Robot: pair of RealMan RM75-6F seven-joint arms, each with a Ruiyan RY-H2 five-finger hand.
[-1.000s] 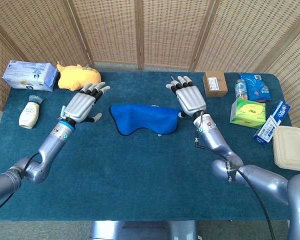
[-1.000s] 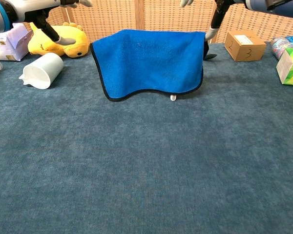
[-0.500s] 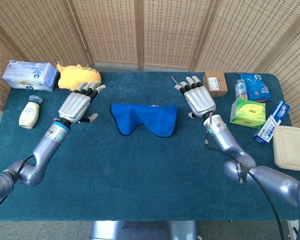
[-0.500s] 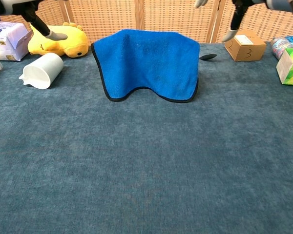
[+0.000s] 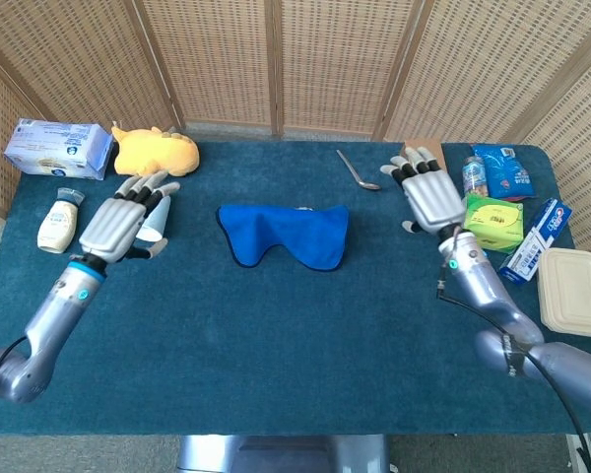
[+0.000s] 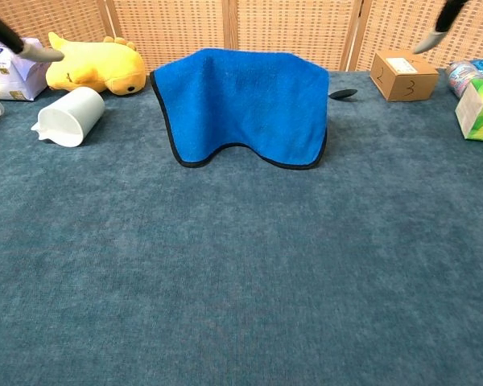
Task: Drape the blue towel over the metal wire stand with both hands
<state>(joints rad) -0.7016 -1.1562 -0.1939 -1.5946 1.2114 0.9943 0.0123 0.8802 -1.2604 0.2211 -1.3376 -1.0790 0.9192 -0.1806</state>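
Since the earlier frames both hands have moved outward, away from the towel, toward the left and right edges of the table. The spoon near the far edge, before hidden by the right hand, is now uncovered.

The table (image 5: 276,374) is covered with a dark teal carpet-like cloth with a short, matte pile. In the middle of it, a little toward the far edge, the blue terry towel with a dark sewn border (image 6: 241,100) hangs over the metal wire stand. The stand itself is almost fully hidden under the cloth; mainly the raised, tent-like shape shows that it is there. The front flap hangs down to the table and its lower hem curves up in the middle, so I judge the draping is done and the hands were drawn back to leave it free.

The left hand (image 5: 120,219), silver metal with pale grey fingertips, hovers near the left edge with fingers spread and holds nothing. The right hand (image 5: 433,197), of the same make, is near the right edge, also with fingers apart and empty.

Behind the left hand lies a white plastic jug (image 6: 68,115) on its side, smooth and hard. At the far left sits a soft yellow plush toy (image 6: 92,67). A small brown cardboard box (image 6: 401,75) stands near the far right corner. The thin metal spoon (image 5: 359,169) lies near the far edge.
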